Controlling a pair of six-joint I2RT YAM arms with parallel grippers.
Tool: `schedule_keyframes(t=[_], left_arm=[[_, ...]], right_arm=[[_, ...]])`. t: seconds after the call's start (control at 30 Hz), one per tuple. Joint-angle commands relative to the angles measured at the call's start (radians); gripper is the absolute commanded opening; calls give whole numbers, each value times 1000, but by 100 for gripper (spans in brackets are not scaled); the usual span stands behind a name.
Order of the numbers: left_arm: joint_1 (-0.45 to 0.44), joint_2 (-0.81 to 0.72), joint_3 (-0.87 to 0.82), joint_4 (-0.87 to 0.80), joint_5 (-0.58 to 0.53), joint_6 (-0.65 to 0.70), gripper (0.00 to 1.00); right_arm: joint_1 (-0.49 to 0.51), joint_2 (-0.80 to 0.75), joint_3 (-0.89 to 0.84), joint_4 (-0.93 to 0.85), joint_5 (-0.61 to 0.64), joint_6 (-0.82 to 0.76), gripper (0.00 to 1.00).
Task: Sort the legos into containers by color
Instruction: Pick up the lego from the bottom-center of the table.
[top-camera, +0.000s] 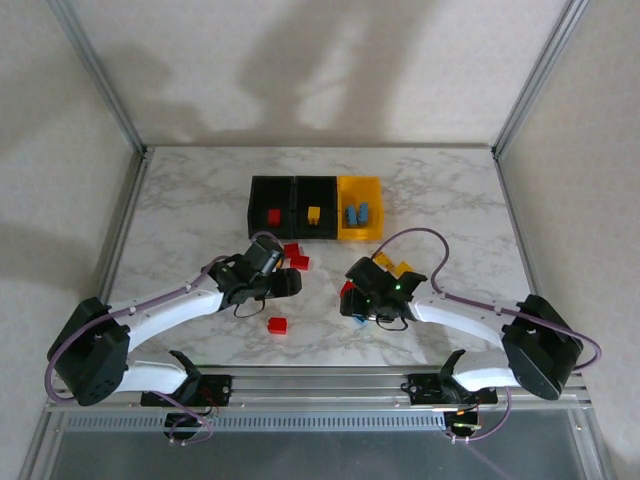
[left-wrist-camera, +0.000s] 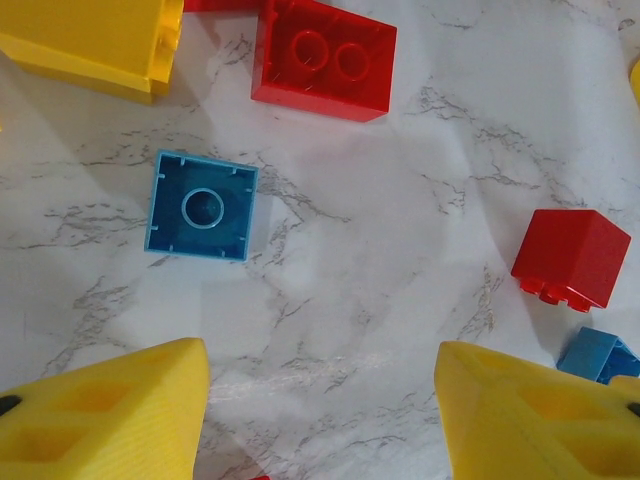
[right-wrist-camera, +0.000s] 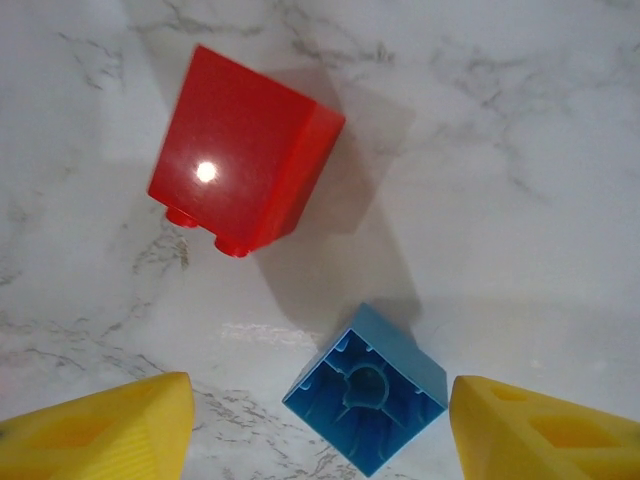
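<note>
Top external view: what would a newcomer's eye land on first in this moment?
Three bins in a row at the back middle of the table: the left black bin holds a red brick, the middle black bin a yellow brick, the yellow bin blue bricks. In front, the left arm and right arm lean over loose bricks, one lone red brick lying closest to the near edge.

High rear camera overlooks the whole table (top-camera: 200, 200); both wrist cameras face it closely.
</note>
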Motion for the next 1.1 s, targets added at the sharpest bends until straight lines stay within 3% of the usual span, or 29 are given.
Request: schedule_keyframes(t=[0.0,0.4,0.73,1.07], left_arm=[[6,-2,-15,20,15,-9,61],[6,1,-26,28,9,-18,60],[6,16,-15,25,7,-24,60],[6,35,-2,18,2,-19,59]], right_arm=[[31,39,-8,10,-4,74,68],[47,92,-11,1,2,124,62],[52,104,36,42,17,70,61],[53,132,64,9,49,57,31]])
